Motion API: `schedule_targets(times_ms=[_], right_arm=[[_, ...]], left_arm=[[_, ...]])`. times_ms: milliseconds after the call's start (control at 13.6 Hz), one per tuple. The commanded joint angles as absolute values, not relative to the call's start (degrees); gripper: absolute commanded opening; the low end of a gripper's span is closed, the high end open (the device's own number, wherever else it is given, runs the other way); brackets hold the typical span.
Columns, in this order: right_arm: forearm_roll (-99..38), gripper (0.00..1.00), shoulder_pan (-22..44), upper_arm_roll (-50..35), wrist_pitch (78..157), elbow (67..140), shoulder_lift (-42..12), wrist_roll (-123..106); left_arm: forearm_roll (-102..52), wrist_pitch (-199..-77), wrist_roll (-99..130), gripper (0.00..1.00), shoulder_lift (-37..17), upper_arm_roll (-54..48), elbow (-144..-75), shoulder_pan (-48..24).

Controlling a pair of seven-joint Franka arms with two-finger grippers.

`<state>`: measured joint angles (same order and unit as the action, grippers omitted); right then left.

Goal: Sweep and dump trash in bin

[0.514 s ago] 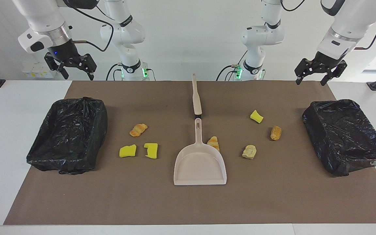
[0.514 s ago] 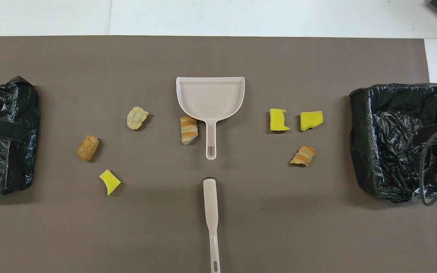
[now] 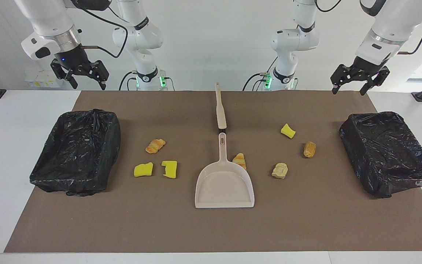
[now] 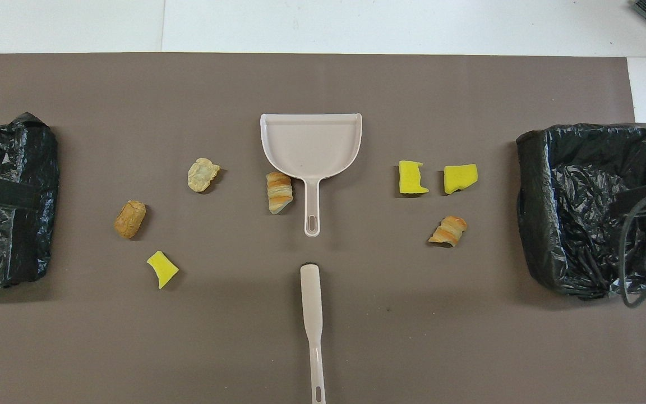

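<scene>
The trash lies loose on the brown mat. It is three yellow sponge chunks, three golden pastries and a pale beige lump. A beige dustpan lies flat in the middle, one pastry touching its handle's base. A long beige brush lies in line with the handle, nearer to the robots. My right gripper is open and empty, high over the right arm's end. My left gripper is open and empty, high over the left arm's end.
Two bins lined with black bags stand on the mat, one at the right arm's end and one at the left arm's end. The mat covers a white table. In the overhead view the dustpan is empty.
Both grippers have stayed in about the same place in the air. Nothing on the table has moved.
</scene>
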<state>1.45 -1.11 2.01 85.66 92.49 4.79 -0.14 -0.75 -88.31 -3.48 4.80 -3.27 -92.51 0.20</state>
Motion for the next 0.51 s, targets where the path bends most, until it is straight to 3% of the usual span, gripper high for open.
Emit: schedule_targets(times_ms=[0, 440], right_arm=[[0.4, 1.0, -1.1, 2.0, 86.5, 95.4, 6.7, 0.5], [3.1, 1.0, 1.1, 1.2, 84.8, 95.4, 5.7, 0.5]], left_arm=[[-1.3, -86.7, -3.7, 1.0, 5.4, -3.2, -93.0, -0.4], [-3.7, -87.9, -3.2, 1.0, 5.4, -3.3, -95.8, -3.2]])
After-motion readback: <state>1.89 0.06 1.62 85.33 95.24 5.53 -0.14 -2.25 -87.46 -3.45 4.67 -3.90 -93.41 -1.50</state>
